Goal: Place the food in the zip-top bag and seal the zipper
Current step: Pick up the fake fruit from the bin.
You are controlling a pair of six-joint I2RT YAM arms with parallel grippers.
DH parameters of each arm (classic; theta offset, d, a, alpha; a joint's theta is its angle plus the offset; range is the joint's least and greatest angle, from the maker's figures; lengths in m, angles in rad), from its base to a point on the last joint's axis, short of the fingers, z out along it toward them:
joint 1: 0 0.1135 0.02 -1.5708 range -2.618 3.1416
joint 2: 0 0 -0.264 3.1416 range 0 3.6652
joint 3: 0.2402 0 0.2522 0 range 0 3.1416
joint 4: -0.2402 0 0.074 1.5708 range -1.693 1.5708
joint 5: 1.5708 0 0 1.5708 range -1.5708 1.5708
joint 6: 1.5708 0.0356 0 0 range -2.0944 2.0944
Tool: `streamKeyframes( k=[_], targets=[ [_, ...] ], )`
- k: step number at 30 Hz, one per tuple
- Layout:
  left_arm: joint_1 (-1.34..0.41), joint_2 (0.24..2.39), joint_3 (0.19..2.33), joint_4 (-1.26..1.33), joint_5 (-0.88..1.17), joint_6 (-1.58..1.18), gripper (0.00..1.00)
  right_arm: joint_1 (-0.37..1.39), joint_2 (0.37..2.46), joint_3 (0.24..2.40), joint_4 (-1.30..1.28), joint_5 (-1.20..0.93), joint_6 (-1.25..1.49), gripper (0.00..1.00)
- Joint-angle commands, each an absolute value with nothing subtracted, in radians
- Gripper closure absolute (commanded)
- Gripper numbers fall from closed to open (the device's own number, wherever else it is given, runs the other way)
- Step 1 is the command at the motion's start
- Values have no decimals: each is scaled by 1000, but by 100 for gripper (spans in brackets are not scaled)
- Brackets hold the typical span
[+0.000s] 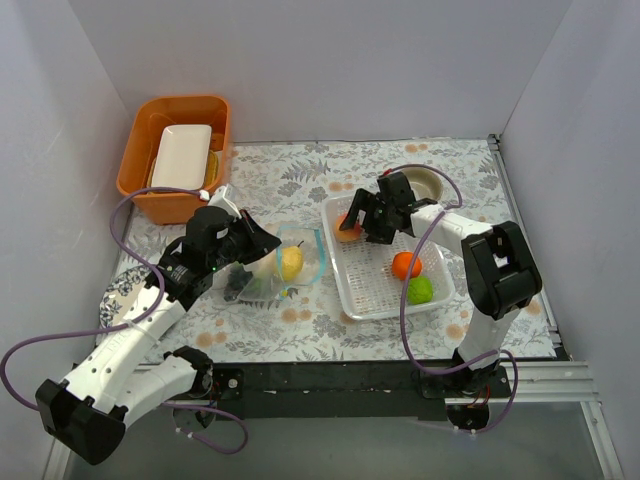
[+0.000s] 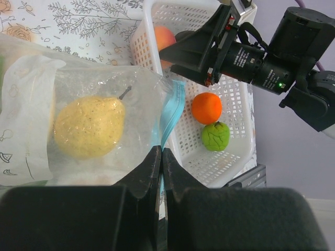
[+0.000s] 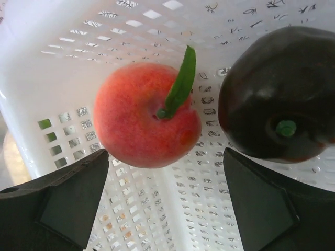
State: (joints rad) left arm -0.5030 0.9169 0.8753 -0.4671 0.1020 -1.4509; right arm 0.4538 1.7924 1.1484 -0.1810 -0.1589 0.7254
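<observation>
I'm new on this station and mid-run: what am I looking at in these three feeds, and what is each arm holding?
You see two robot arms bolted at the table's near edge, each ending in a two-finger gripper. The wide feed looks down from above and behind them. The other two come from a camera on each wrist.

The left gripper is shut, pinching the edge of the clear zip-top bag beside its teal zipper. A yellow fruit is already inside.

The right gripper is open and empty, poised over a peach next to a dark plum in the white basket. An orange and a green piece also lie there. An orange bin stands at the back left.
</observation>
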Motion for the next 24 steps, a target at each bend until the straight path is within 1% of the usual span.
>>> streamKeyframes(
  k=[1, 7, 9, 11, 12, 13, 14, 16, 18, 24],
  targets=[
    [-500, 903, 877, -469, 123, -1443, 100, 451, 1801, 1135, -51, -167, 770, 3],
    [-500, 911, 879, -460, 124, -1442, 100, 451, 1848, 1140, -9, -182, 776, 3],
    [-500, 910, 881, -460, 123, -1440, 100, 451, 1870, 1152, -23, -190, 775, 5],
    [-500, 907, 879, -463, 123, -1439, 100, 451, 1865, 1141, -18, -190, 773, 10],
    [-500, 908, 877, -463, 123, -1440, 100, 451, 1856, 1120, -11, -192, 772, 17],
    [-500, 907, 877, -468, 123, -1437, 100, 451, 1847, 1108, -9, -193, 767, 29],
    [-500, 907, 876, -468, 123, -1437, 100, 451, 1826, 1098, 18, -190, 761, 34],
    [-500, 908, 874, -472, 121, -1434, 100, 451, 1801, 1072, 26, -189, 744, 41],
    [-500, 905, 868, -474, 123, -1436, 100, 453, 1761, 1065, 8, -183, 710, 45],
    [-500, 908, 861, -462, 127, -1443, 100, 456, 1674, 1055, -124, -167, 592, 47]
  ],
)
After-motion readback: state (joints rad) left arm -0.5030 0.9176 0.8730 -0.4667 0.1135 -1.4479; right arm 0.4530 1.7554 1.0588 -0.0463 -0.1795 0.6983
